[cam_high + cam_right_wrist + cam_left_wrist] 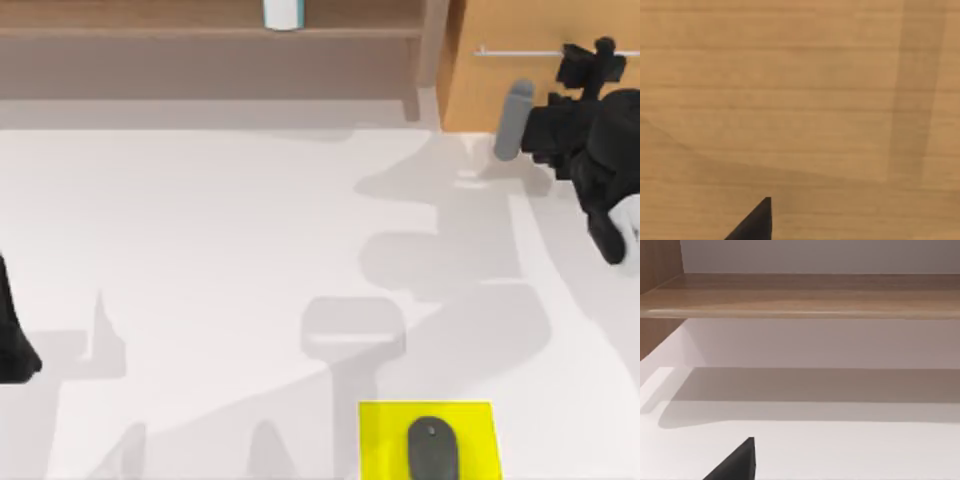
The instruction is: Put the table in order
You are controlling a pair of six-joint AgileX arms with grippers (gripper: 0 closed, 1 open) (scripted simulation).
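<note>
table: smooth, matt white top | shelf: light-brown wood, satin grain | drawer cabinet, upper right: paler wood, fine horizontal grain, thin metal-look handle | pad, lower centre: flat bright yellow, matt | computer mouse: dark grey plastic, matt

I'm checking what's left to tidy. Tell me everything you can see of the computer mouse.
The mouse is dark grey, smooth and oval, like matte plastic, with a small scroll wheel near its far end. It lies flat on the yellow pad at the table's near edge, right of centre. Its near end is cut off by the picture's edge. Nothing else touches it.
</note>
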